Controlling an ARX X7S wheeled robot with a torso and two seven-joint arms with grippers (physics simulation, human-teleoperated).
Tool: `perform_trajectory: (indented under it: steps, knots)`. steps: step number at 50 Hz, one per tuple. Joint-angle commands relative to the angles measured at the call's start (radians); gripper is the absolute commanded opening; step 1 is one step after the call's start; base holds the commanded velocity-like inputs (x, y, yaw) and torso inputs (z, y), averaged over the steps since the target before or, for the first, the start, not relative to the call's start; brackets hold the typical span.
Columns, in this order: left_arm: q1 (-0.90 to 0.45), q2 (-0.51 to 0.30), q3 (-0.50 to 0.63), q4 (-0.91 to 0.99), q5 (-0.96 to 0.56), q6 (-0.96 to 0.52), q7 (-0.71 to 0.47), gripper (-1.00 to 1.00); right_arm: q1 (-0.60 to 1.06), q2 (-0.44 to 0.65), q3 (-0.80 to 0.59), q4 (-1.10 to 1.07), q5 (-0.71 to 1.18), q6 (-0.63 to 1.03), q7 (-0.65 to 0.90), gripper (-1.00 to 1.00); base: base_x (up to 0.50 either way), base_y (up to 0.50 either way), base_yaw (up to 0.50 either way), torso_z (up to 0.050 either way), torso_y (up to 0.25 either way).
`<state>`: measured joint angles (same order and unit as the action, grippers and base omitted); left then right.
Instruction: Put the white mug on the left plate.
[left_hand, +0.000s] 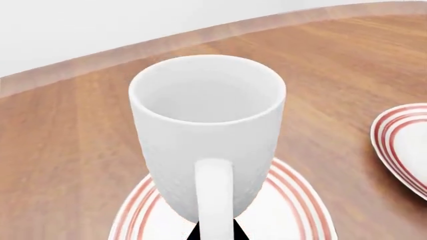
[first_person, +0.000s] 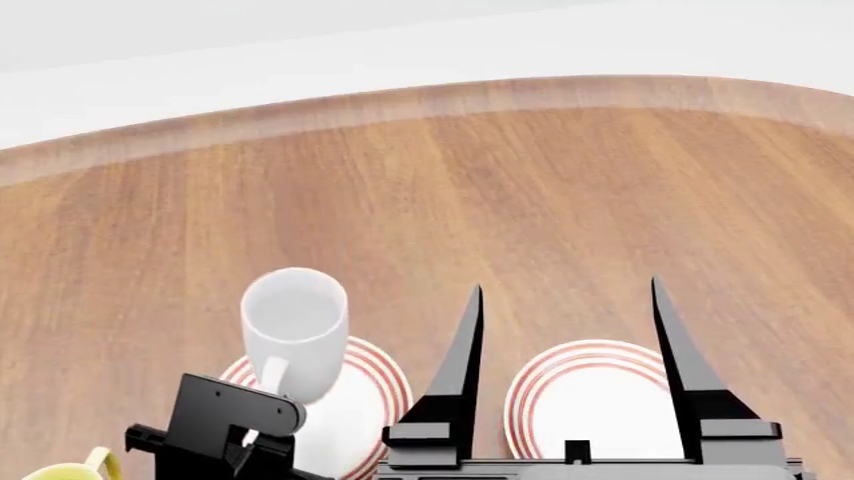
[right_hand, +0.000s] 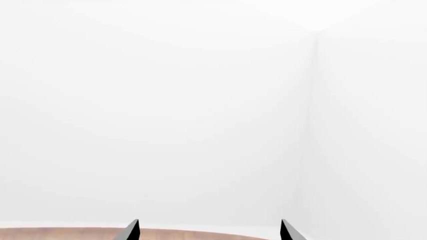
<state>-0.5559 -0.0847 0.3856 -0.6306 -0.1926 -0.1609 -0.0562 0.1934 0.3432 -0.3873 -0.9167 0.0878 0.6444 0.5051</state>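
Note:
The white mug (left_hand: 207, 135) is upright over the left plate (left_hand: 293, 210), its loop handle between my left gripper's (left_hand: 215, 234) black fingertips (left_hand: 180, 235). I cannot tell if the mug's base touches the plate. In the head view the mug (first_person: 294, 325) is above the left plate (first_person: 367, 385), and my left gripper (first_person: 254, 425) is shut on its handle. My right gripper (first_person: 566, 290) is open and empty, held above the right plate (first_person: 594, 400). In the right wrist view its gripper (right_hand: 208, 230) faces the white wall.
The second ringed plate (left_hand: 400, 145) lies close beside the left one. A smaller mug with a yellow handle (first_person: 60, 470) shows at the near left edge. The brown wooden table (first_person: 534, 190) runs back to a curved far edge.

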Motion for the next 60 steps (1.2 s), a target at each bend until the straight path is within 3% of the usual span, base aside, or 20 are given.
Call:
perform_trajectory:
  steps: [1, 60]
  knots:
    - [-0.015, 0.008, 0.008, -0.038, -0.017, 0.017, 0.007, -1.00, 0.002, 0.002, 0.001, -0.003, 0.004, 0.003, 0.004, 1.00, 0.00, 0.00, 0.00, 0.000, 0.000]
    - [-0.016, 0.015, 0.059, -0.167, -0.069, 0.094, 0.012, -1.00, 0.010, 0.013, -0.011, -0.001, 0.015, 0.003, 0.019, 1.00, 0.00, 0.00, 0.00, 0.000, 0.000]
